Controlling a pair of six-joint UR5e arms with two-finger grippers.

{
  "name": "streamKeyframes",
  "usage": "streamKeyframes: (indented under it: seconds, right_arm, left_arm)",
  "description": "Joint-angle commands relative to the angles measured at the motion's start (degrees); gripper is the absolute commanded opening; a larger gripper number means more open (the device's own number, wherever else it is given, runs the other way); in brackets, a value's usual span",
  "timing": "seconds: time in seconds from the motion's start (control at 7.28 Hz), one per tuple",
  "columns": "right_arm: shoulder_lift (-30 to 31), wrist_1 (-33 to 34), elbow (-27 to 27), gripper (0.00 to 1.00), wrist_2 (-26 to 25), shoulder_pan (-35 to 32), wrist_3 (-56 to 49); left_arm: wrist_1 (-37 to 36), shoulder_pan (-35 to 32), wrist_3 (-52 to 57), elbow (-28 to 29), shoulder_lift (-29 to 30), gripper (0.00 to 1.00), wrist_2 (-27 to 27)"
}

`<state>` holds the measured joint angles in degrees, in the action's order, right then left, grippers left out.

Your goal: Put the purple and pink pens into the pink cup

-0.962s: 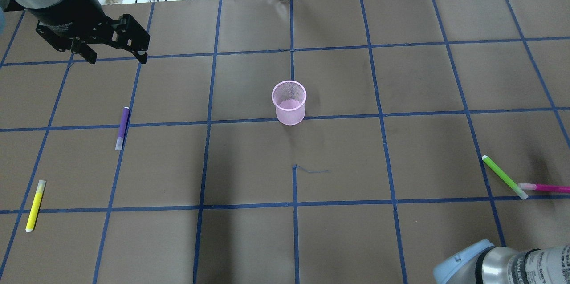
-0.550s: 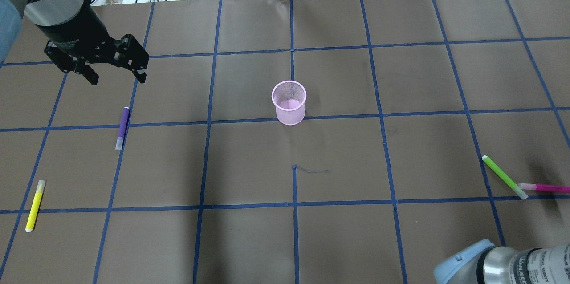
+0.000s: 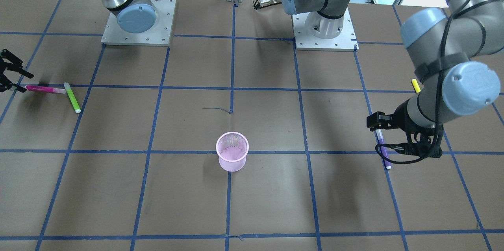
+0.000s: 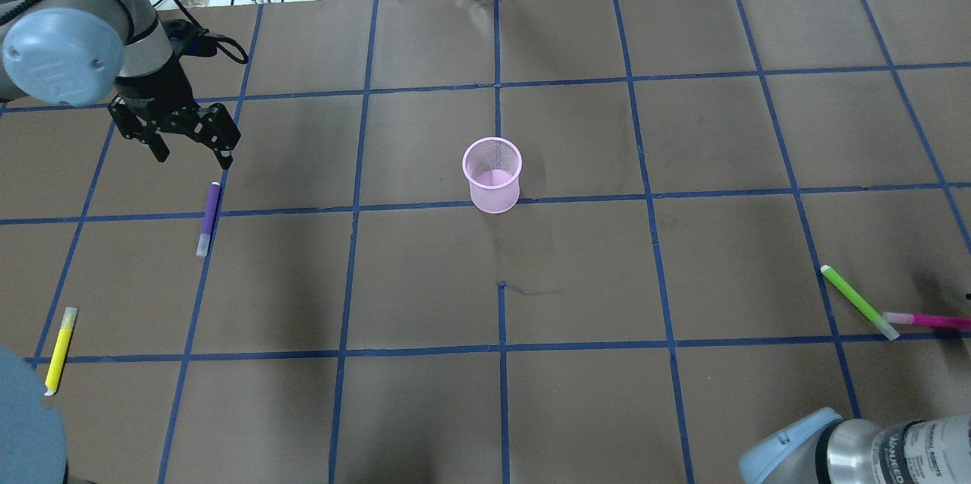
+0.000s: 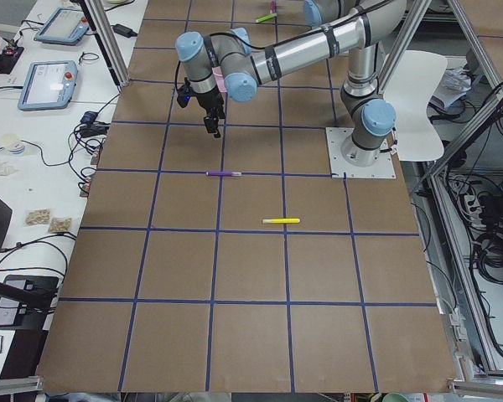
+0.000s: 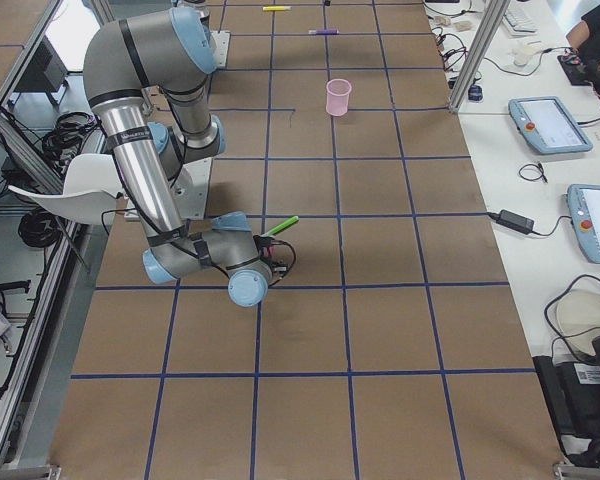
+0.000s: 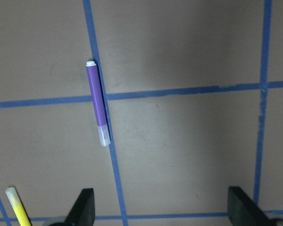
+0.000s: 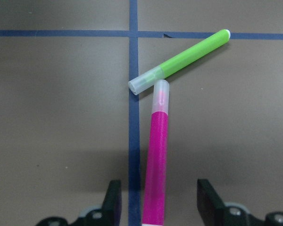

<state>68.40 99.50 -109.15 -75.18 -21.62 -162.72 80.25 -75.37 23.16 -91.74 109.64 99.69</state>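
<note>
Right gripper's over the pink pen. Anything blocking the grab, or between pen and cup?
Only the green pen: its clear cap sits at the tip of the pink pen, touching or nearly so. The open right gripper straddles the pink barrel, away from that spot. Only the green pen lies between it and the pink cup.

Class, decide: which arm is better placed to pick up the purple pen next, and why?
Left. Its open left gripper hovers close to the purple pen, while the right gripper is across the table, astride the pink pen.
</note>
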Motion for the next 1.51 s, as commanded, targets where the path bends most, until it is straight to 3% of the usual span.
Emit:
streamKeyframes:
  seconds: [0.0,0.41,0.55,0.69,0.82,0.96,1.24,1.37]
  right_arm:
    - [-0.20,1.48,-0.44,0.64,0.38,0.00,-0.05]
    - [-2.22,1.48,0.00,0.64,0.03,0.00,0.40]
    - [-2.13,1.40,-0.18,0.57,0.03,0.00,0.13]
    - [-1.96,1.14,-0.01,0.26,-0.14,0.00,0.39]
    - [-2.13,1.22,-0.09,0.12,-0.15,0.00,-0.05]
    - [-2.13,1.22,-0.09,0.07,-0.06,0.00,-0.05]
    - [-2.13,1.22,-0.36,0.04,-0.06,0.00,-0.05]
    - [-2.05,1.13,-0.01,0.04,-0.14,0.00,0.12]
  left_arm:
    - [-9.43,3.28,12.39,-1.86,6.27,1.00,1.47]
    - [-11.60,3.47,12.26,-2.55,8.92,1.00,1.65]
    - [-11.69,4.17,12.26,-2.48,10.06,1.00,4.08]
    - [-11.87,4.35,11.31,-2.22,10.85,1.00,4.11]
    - [-12.82,4.35,10.25,-1.60,11.64,0.99,4.28]
    - [-14.75,4.18,7.02,-1.60,13.22,0.87,3.85]
    - [-17.92,4.09,6.21,-1.51,14.46,0.87,3.67]
    - [-17.93,4.00,6.11,-1.42,14.37,0.82,3.67]
